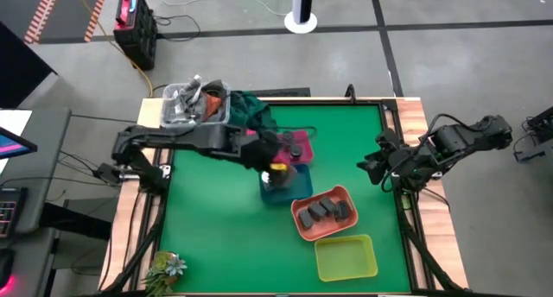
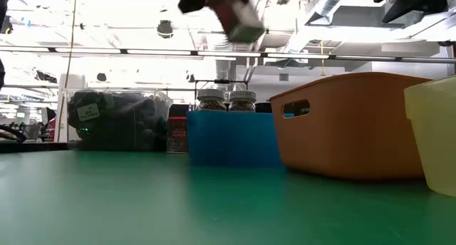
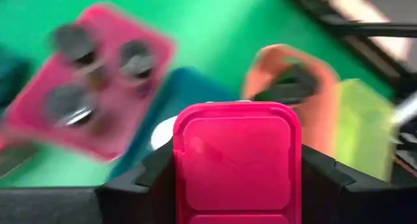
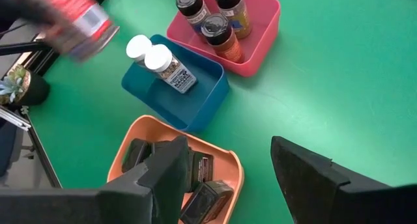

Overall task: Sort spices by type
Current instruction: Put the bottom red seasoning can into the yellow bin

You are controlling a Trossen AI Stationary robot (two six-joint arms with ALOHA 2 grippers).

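Green desk, four trays, pink block aloft

Green desk (image 1: pixel 216 228) under bright ceiling lights, shelving and clutter beyond. Left hand (image 1: pixel 275 165) reaching in over the blue tray (image 1: pixel 278 192), clenched on a bright pink block (image 3: pixel 237 160), lifted clear of the desk; block filling the gap between the two dark fingers (image 3: pixel 140 185) in the left wrist view. Right hand (image 1: pixel 373 166) waiting near the desk's right edge, released, fingers (image 4: pixel 163 178) partly open and holding nothing.

Pink tray (image 4: pixel 264 22) at the far side, touching the blue tray; three dark-capped jars (image 4: pixel 220 35) standing inside. Blue tray holding two white-capped jars (image 4: pixel 166 66), side by side against one wall. Orange tray (image 4: pixel 130 142) just beside the blue one, toward the front; dark grey boxes (image 1: pixel 321 211) lying in a row inside. Yellow-green tray (image 1: pixel 346 257) next to the orange one, nearest the front edge.

Clear bin (image 1: pixel 192 105) of grey clutter at the desk's back left corner, dark green cloth (image 1: pixel 252 111) bunched beside it. Small plant (image 1: pixel 166 267) at the front left corner
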